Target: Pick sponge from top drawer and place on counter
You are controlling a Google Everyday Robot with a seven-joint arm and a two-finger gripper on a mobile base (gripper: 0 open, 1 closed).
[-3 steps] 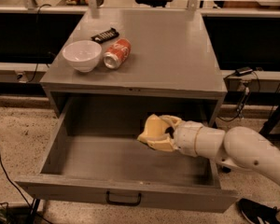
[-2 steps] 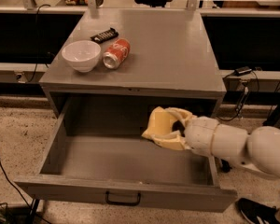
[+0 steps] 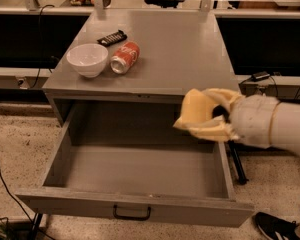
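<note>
My gripper (image 3: pixel 197 113) is shut on the pale-yellow sponge (image 3: pixel 193 108) and holds it in the air. It hangs over the right rear part of the open top drawer (image 3: pixel 140 170), about level with the front edge of the grey counter (image 3: pixel 180 54). The cream-yellow fingers (image 3: pixel 207 132) clamp the sponge from above and below. The white forearm comes in from the right. The drawer is pulled fully out, its grey interior shows nothing inside, and its black handle (image 3: pixel 132 214) faces me.
On the counter's left side stand a white bowl (image 3: pixel 87 59), a red soda can (image 3: pixel 125 57) lying on its side and a black bar (image 3: pixel 112 37). A black shoe (image 3: pixel 275 226) is on the floor at the bottom right. A cable (image 3: pixel 5 184) runs at the left.
The gripper has risen with the sponge from inside the drawer and moved right, from near the drawer floor up to counter-edge height.
</note>
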